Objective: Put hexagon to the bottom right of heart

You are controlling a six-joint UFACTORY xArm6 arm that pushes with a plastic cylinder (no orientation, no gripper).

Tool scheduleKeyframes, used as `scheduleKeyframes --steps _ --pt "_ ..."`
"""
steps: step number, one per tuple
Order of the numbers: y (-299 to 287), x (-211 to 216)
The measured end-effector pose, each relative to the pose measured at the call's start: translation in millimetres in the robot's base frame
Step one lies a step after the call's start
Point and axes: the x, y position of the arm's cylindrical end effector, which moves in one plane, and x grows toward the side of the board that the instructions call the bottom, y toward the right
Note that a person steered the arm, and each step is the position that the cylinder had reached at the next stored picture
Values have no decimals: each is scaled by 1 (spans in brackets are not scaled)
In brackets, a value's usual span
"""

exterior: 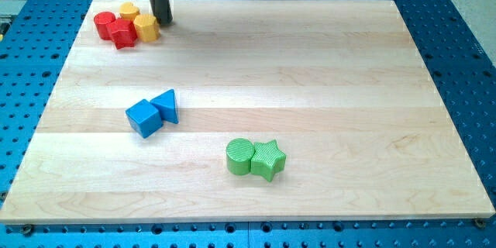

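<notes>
1. Camera view shows my tip (164, 22) on the board near the view's top left, touching or all but touching the yellow hexagon (146, 27) on the side toward the view's right. The rod has nothing to open or close and holds nothing; it can only push.
2. Taking the yellow hexagon as landmark: a red block (123, 34) of unclear outline lies just to its left, touching it; a red round-looking block (104, 24) sits farther left; another yellow block (129, 11), possibly the heart, lies just above and left. I cannot tell for certain which of these is the heart.
3. Judging from this, the four blocks are packed tight, so the hexagon likely needs nudging free from the cluster toward the view's bottom right; my tip's present side would rather push it leftward.
4. Well below the hexagon lie a blue cube (144, 118) touching a blue triangle (167, 105); farther toward the bottom right, a green cylinder (239, 156) touches a green star (268, 159).
5. Everything rests on a pale wooden board (325, 85), set upon a blue perforated table (465, 15).
</notes>
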Motion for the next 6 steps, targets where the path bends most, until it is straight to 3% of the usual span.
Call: scheduleKeyframes --steps 1,2,4,6 --pt "-24 -28" --pt "-67 -13" --pt "-66 18" --pt "4 93"
